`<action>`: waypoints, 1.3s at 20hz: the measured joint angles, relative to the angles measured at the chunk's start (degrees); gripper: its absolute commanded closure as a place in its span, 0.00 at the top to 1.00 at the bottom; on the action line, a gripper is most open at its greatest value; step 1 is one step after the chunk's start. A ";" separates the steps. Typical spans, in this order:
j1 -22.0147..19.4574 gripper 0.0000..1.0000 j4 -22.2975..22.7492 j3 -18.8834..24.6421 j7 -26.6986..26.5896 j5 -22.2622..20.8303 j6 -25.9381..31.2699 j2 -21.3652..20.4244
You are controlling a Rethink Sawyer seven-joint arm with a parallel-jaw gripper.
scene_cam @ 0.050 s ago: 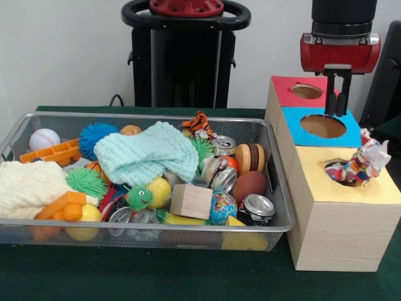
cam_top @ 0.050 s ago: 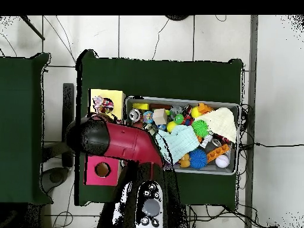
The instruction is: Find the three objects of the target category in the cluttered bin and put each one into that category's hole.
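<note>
Overhead: red and black arm covers the blue-topped box entirely and overlaps the near-left corner of the wire mesh bin. Front: arm cut off by top edge. Pale mint knitted cloth buries items beneath. Multicoloured fabric wad sits partly down the yellow-topped wooden box's hole.

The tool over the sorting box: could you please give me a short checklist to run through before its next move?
1. Tool hangs above the blue hole: ok.
2. Tool empty: ok, nothing shows between its closed fingers.
3. Yellow hole clear: not ok, a multicoloured cloth sticks out of it.
4. Red hole clear: ok.
5. Wire bin beside the box, its contents reachable: ok, though the light blue cloth covers several items.
6. Contents of the blue hole: cannot tell.
</note>
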 measured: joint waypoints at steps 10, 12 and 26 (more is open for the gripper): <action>2.19 0.00 -1.13 -1.06 0.03 0.47 -0.08 -0.03; 2.51 0.00 -1.34 -1.22 0.04 0.69 -0.08 -0.03; 3.79 0.00 -3.62 -1.53 0.04 3.04 -4.59 1.97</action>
